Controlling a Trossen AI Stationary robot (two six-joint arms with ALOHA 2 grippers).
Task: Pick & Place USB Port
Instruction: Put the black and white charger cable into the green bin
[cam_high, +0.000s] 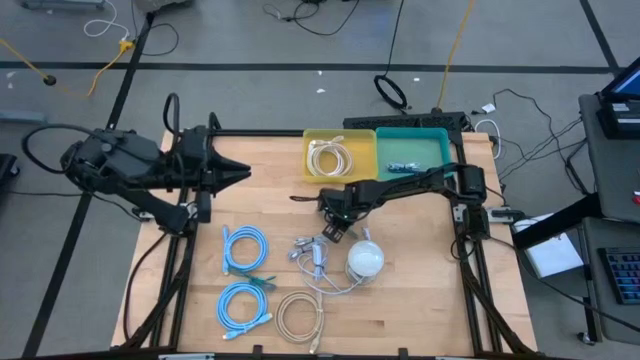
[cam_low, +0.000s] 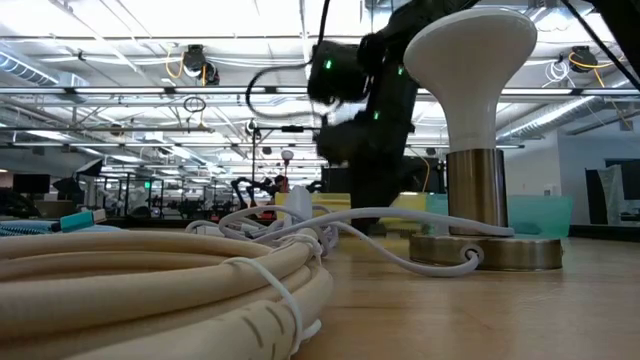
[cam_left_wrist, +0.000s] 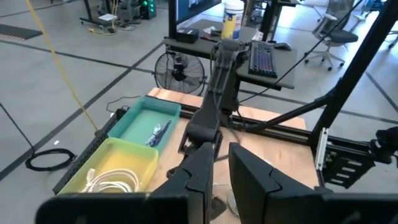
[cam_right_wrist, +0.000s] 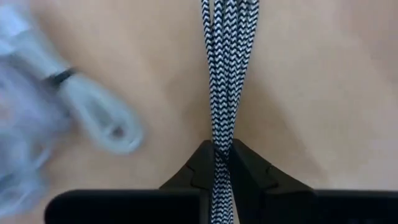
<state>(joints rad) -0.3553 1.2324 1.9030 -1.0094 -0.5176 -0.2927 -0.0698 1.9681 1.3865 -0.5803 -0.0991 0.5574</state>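
Mid-table, right gripper (cam_right_wrist: 222, 163) around braided cable (cam_right_wrist: 225, 74)

bins (cam_high: 377, 152) at table's (cam_high: 420, 300) far edge | lamp (cam_high: 365, 259) right of cable coils (cam_high: 245, 246) | right pincer (cam_high: 335, 228) between

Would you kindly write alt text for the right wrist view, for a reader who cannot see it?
The right gripper is shut on a black-and-white braided cable, which runs straight away from it over the wooden table. A blurred pale grey cable bundle lies on the table beside the cable.
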